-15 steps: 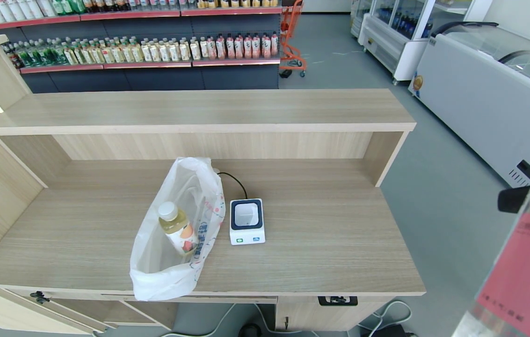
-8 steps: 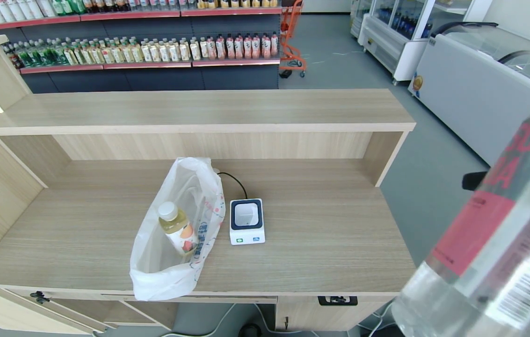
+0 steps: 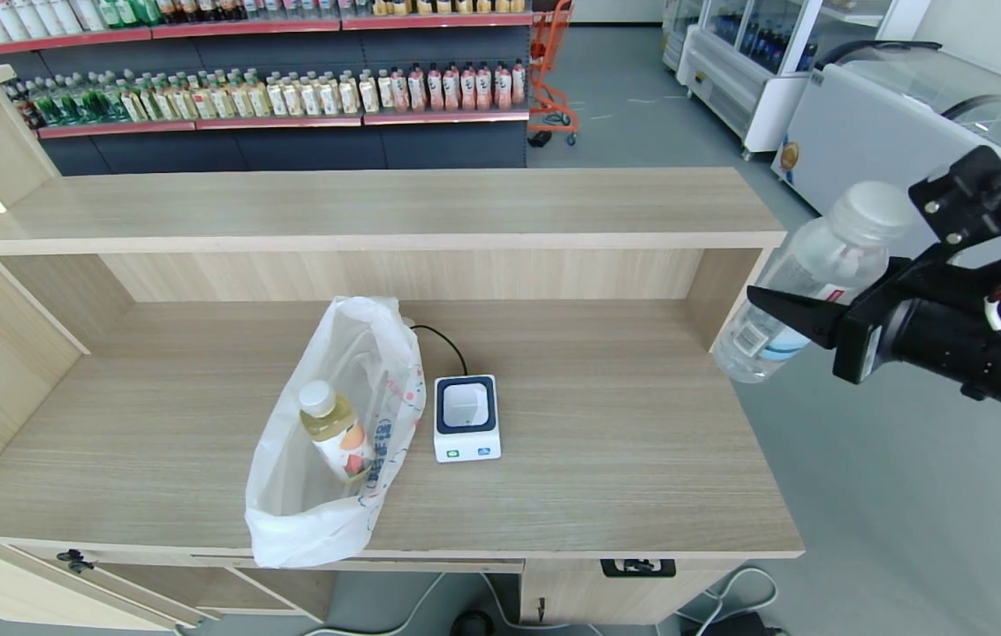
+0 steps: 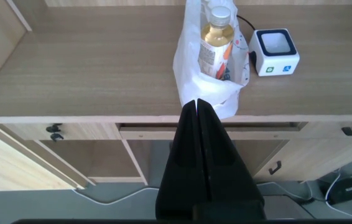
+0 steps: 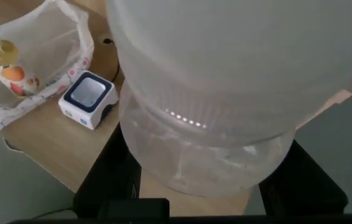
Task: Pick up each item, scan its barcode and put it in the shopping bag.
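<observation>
We list one clear water bottle (image 3: 809, 265), tilted, clamped in the right gripper (image 3: 783, 300) past the counter's (image 3: 624, 442) right end. The left gripper (image 4: 197, 112) has its jaws pressed together, seemingly empty. Our shopping bag (image 3: 288, 503), just beside the scanner (image 3: 466, 417), holds a yellow drink bottle (image 3: 334, 430).

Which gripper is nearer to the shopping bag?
Left. The left gripper sits just before the shopping bag, off the counter's front edge; the right gripper, holding a water bottle, is beyond the counter's right end.

Wooden counter (image 3: 597, 459), shopping bag (image 3: 288, 521) lying open, scanner (image 3: 466, 417) just beside
</observation>
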Controlling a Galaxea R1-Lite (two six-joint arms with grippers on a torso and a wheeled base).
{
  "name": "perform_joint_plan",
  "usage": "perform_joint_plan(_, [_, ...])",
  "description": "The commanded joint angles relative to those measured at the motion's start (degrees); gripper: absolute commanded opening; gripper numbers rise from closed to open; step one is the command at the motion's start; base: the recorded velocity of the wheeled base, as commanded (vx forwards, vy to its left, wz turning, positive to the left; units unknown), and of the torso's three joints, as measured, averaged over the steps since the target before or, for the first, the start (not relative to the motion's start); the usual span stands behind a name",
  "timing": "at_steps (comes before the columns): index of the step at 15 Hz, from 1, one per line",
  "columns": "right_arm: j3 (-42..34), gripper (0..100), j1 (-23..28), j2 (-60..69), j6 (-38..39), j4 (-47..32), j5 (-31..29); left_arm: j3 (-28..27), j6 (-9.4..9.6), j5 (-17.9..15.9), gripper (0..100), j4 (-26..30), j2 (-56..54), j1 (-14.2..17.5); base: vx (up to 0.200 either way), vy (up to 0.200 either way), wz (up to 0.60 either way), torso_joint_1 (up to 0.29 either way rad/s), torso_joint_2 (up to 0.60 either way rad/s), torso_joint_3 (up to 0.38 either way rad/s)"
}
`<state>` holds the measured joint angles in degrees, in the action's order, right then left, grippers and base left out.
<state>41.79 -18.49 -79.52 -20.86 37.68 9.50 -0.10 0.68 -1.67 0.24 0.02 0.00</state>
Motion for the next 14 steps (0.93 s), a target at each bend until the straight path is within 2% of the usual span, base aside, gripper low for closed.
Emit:
perform_joint_plan(1, [-3.7, 0, -0.1, -6.9, -5.9, 6.8, -0.9, 0.0, 0.02, 0.0, 0, 0.0, 0.0, 0.0, 0.000, 0.000, 0.00, 0.000, 0.00, 0.000])
perform_joint_plan(3, [-4.2, 0, -0.1, -9.8, -12.5, 14.2, -0.8, 0.0, 0.02, 0.0, 0, -0.1, 0.0, 0.0, 0.000, 0.000, 0.00, 0.000, 0.00, 0.000])
perform_joint_plan(4, [-4.2, 0, -0.1, -10.5, -13.2, 15.8, -0.7, 0.0, 0.02, 0.0, 0, 0.0, 0.0, 0.0, 0.000, 0.000, 0.00, 0.000, 0.00, 0.000])
perform_joint_plan(10, [-4.8, 0, -0.8, -10.8, -18.7, 16.5, -0.5, 0.0, 0.11, 0.0, 0, -0.1, 0.0, 0.0, 0.000, 0.000, 0.00, 0.000, 0.00, 0.000])
perform_joint_plan(14, [-4.6, 0, -2.0, -10.9, -19.7, 16.5, -0.5, 0.0, 0.02, 0.0, 0, -0.1, 0.0, 0.0, 0.000, 0.000, 0.00, 0.000, 0.00, 0.000])
